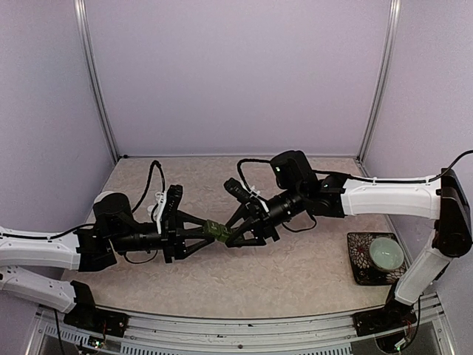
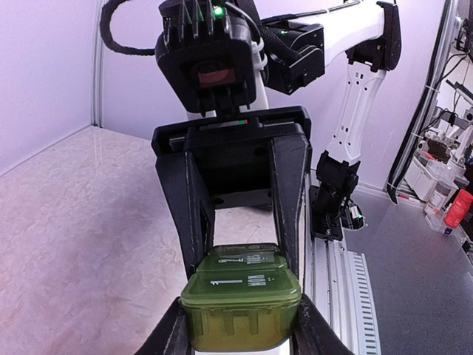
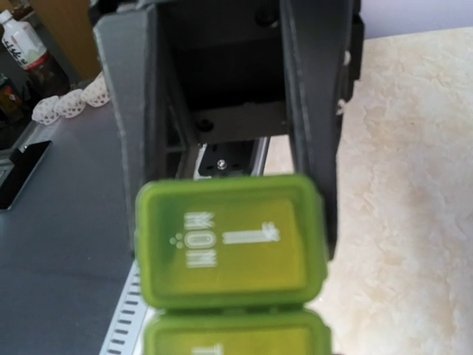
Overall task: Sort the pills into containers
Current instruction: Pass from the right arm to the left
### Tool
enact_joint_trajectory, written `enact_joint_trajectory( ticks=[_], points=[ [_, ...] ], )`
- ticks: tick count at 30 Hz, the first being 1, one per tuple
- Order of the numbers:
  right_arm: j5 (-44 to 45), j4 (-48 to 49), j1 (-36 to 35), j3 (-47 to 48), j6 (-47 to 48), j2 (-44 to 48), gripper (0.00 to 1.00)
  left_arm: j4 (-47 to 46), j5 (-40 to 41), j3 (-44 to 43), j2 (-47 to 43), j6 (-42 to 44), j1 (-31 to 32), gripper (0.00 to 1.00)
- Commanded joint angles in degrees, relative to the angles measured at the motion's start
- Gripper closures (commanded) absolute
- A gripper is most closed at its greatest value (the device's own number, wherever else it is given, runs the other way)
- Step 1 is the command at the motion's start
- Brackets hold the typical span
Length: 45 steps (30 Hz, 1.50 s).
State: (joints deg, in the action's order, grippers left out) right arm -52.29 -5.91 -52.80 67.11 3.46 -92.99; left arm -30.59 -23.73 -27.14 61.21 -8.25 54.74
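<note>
R fingers pinch the MON end of the green pill-box strip [image 1: 218,232]. L fingers clamp its other end. We see both sets narrow on it, lids up. It hangs mid-tabletop [image 1: 295,274], seemingly lifted off. L arm [image 1: 44,248] & R arm [image 1: 384,196] reach inward, wrists facing. A pale bowl [image 1: 386,253] on a dark patterned mat [image 1: 360,268] sits well apart, by the R base.

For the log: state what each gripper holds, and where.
Both hold the green pill box: the right gripper pinches the sides of its MON end, the left gripper the opposite end.
</note>
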Motion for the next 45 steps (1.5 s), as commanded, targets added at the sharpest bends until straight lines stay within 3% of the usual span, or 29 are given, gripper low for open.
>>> enact_joint_trajectory(
  ticks=[1,4,5,7,8,12,17,25,34,37,45],
  points=[
    [-2.86,2.02,0.95,0.94,-1.97,1.69,0.8,1.71,-0.41,0.07,-1.0,2.24,0.14,1.0],
    [-2.11,1.53,0.98,1.08,-1.59,1.38,0.79,1.52,1.23,-0.09,-0.89,1.55,0.19,1.0],
    [-1.83,1.37,1.01,1.17,-1.47,1.37,0.78,1.5,2.2,-0.07,-0.84,1.24,0.15,0.88],
    [-1.08,0.7,0.89,1.25,-0.88,1.2,0.78,1.49,3.97,-0.17,-0.55,0.61,0.19,0.46],
    [-0.27,0.25,0.9,1.37,-0.54,1.2,0.78,1.67,4.78,-0.24,-0.48,0.32,0.15,0.31],
    [6.28,-4.02,0.41,2.12,2.64,1.65,0.75,4.91,7.52,-1.46,-0.39,-2.27,0.12,0.02],
    [19.81,-7.29,-1.18,1.94,6.55,3.95,0.74,8.99,11.1,-3.09,-0.74,-10.83,-0.47,0.01],
    [39.02,-4.97,-5.75,-0.98,11.89,6.95,0.75,4.03,3.84,-2.22,2.26,-33.65,-6.81,0.01],
    [49.07,-4.17,-9.68,-1.57,13.79,5.54,0.75,2.25,2.33,-7.9,8.14,-36.99,-5.35,0.02],
    [50.76,-4.76,-10.83,-1.22,14.1,4.81,0.75,2.48,2.45,-9.33,10.48,-37.54,-4.75,0.08],
    [53.72,-4.82,-12.11,-1.08,14.38,4.53,0.75,0.47,0.57,-10.0,14.97,-39.57,-4.73,0.35]
  ],
)
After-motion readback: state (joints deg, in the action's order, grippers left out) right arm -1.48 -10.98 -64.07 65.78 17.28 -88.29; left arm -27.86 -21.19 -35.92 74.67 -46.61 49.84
